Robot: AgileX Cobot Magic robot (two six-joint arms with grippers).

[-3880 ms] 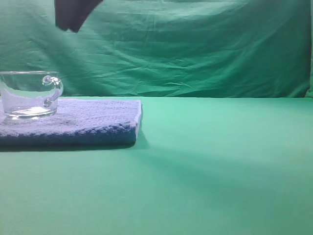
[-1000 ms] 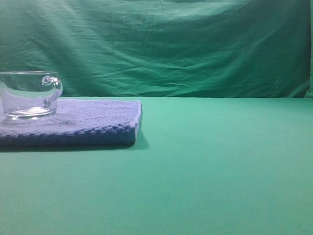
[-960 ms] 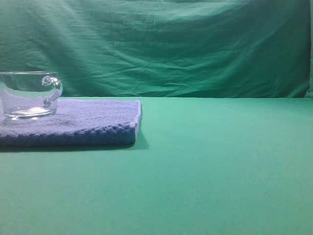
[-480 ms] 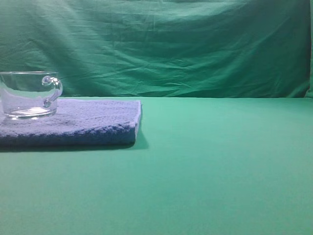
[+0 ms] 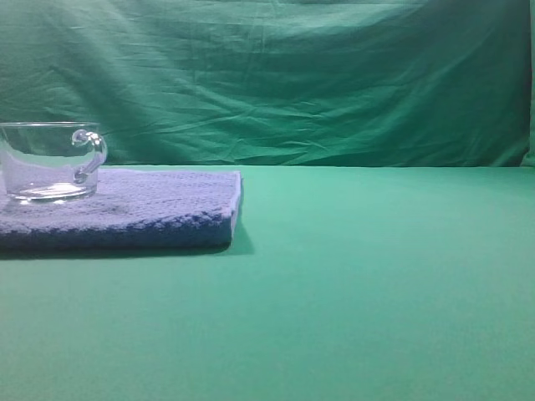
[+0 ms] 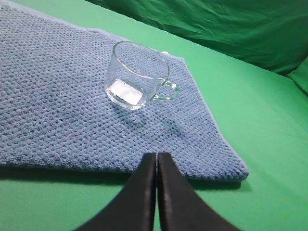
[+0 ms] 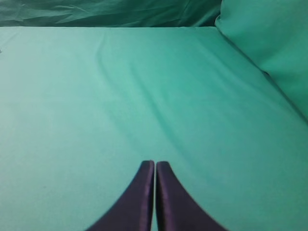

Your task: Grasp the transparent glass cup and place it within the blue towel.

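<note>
1. And there it sits: the transparent glass cup (image 6: 138, 75) stands upright on the blue towel (image 6: 57, 120), well inside the cloth, toward its far right corner in the left wrist view.
2. The cup's small loop handle (image 6: 166, 91) points to the right, toward the towel's edge.
3. From the exterior high view, the cup (image 5: 52, 161) rests at the far left of the picture, its left side cut off by the frame, with the towel (image 5: 142, 213) spread flat beneath it on the table (image 5: 376, 276).
4. Left gripper (image 6: 157, 159): the dark jaws are pressed together, tip against tip, gripping nothing. They hang over the towel's near edge, apart from the cup.
5. Right gripper (image 7: 155, 166): jaws likewise closed flat on each other, nothing between them, hovering above bare green table (image 7: 144, 86).
6. A wrinkled green backdrop (image 5: 292, 83) hangs behind the table.
7. Neither arm shows in the exterior high view.
</note>
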